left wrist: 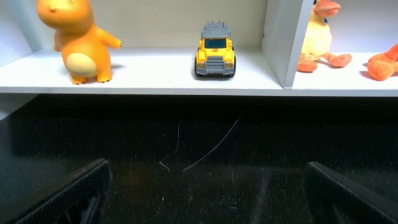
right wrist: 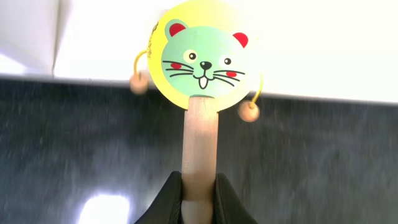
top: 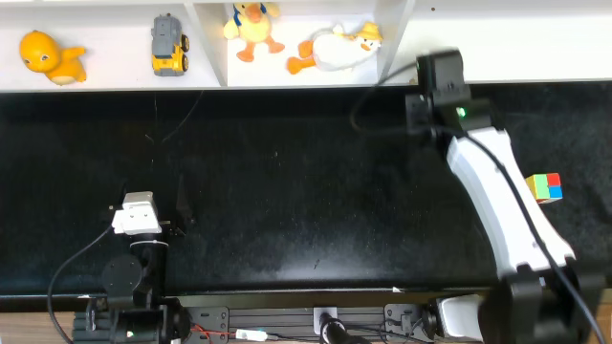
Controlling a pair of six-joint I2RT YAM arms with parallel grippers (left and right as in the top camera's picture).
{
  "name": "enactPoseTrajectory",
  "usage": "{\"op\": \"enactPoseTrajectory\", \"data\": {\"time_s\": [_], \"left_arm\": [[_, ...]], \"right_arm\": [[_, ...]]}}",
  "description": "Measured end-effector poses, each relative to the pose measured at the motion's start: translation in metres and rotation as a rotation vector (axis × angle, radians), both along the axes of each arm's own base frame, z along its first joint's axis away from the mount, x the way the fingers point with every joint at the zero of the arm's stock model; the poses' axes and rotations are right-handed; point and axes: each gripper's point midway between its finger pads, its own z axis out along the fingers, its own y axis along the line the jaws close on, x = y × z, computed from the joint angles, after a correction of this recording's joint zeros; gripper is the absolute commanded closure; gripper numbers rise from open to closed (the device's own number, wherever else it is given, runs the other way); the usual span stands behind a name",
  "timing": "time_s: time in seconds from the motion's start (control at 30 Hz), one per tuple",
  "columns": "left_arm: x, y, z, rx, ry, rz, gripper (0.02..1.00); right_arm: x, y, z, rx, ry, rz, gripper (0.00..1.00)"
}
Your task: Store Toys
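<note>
My right gripper (right wrist: 199,194) is shut on the wooden handle of a rattle drum (right wrist: 202,62), a yellow disc with a green cat face and two bead strikers. It hangs over the black table by the white shelf's edge (right wrist: 311,74). In the top view the right gripper (top: 440,81) sits at the shelf's front right. On the shelf stand an orange dinosaur (top: 53,57), a yellow toy truck (top: 169,46), a yellow duck (top: 253,29) and a white duck plush (top: 337,48). A colour cube (top: 543,187) lies at the table's right. My left gripper (left wrist: 205,186) is open over bare table near its base.
White dividers (left wrist: 283,40) split the shelf into compartments. The black table (top: 287,182) stretches wide between the arms. Cables (top: 378,105) trail behind the right wrist.
</note>
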Motion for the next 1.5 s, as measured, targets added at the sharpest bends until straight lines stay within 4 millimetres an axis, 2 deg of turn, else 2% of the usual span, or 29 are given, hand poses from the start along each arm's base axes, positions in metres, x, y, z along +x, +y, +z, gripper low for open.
{"op": "enactPoseTrajectory", "data": {"time_s": [0.13, 0.27, 0.47, 0.5, 0.53, 0.57, 0.67, 0.73, 0.77, 0.87, 0.93, 1.07, 1.13, 1.27, 1.33, 1.43, 1.5], "left_arm": [[0.0, 0.0, 0.0, 0.0, 0.0, 0.0, 0.02], [0.0, 0.0, 0.0, 0.0, 0.0, 0.0, 0.02], [0.0, 0.0, 0.0, 0.0, 0.0, 0.0, 0.02], [0.0, 0.0, 0.0, 0.0, 0.0, 0.0, 0.02], [0.0, 0.0, 0.0, 0.0, 0.0, 0.0, 0.02], [0.0, 0.0, 0.0, 0.0, 0.0, 0.0, 0.02], [0.0, 0.0, 0.0, 0.0, 0.0, 0.0, 0.02], [0.0, 0.0, 0.0, 0.0, 0.0, 0.0, 0.02], [0.0, 0.0, 0.0, 0.0, 0.0, 0.0, 0.02], [0.0, 0.0, 0.0, 0.0, 0.0, 0.0, 0.02], [0.0, 0.0, 0.0, 0.0, 0.0, 0.0, 0.02], [0.0, 0.0, 0.0, 0.0, 0.0, 0.0, 0.02], [0.0, 0.0, 0.0, 0.0, 0.0, 0.0, 0.02], [0.0, 0.0, 0.0, 0.0, 0.0, 0.0, 0.02], [0.0, 0.0, 0.0, 0.0, 0.0, 0.0, 0.02], [0.0, 0.0, 0.0, 0.0, 0.0, 0.0, 0.02], [0.0, 0.0, 0.0, 0.0, 0.0, 0.0, 0.02]], "right_arm": [[0.039, 0.007, -0.006, -0.021, -0.014, 0.038, 0.921], [0.055, 0.004, -0.016, -0.035, 0.005, 0.044, 0.934], [0.084, -0.003, -0.024, -0.046, -0.055, 0.034, 0.871], [0.086, -0.003, -0.026, -0.047, -0.058, 0.035, 0.812], [0.087, -0.002, -0.027, -0.047, -0.06, 0.036, 0.649], [0.089, -0.003, -0.026, -0.048, -0.067, 0.037, 0.579], [0.09, -0.003, -0.025, -0.05, -0.071, 0.037, 0.472], [0.088, -0.004, -0.026, -0.046, -0.066, 0.027, 0.356], [0.088, -0.004, -0.025, -0.044, -0.065, 0.022, 0.211], [0.078, -0.003, -0.014, -0.03, -0.077, 0.01, 0.018], [0.062, -0.005, -0.002, -0.029, -0.095, 0.001, 0.003], [-0.003, -0.004, 0.026, -0.007, -0.123, 0.023, 0.003], [-0.042, -0.011, 0.031, -0.008, -0.106, 0.018, 0.003], [-0.128, -0.031, 0.009, -0.032, 0.051, -0.003, 0.005], [-0.162, -0.035, -0.003, -0.042, 0.143, -0.003, 0.007], [-0.193, -0.04, -0.005, -0.05, 0.205, -0.006, 0.005], [-0.201, -0.041, -0.002, -0.051, 0.204, -0.006, 0.005]]}}
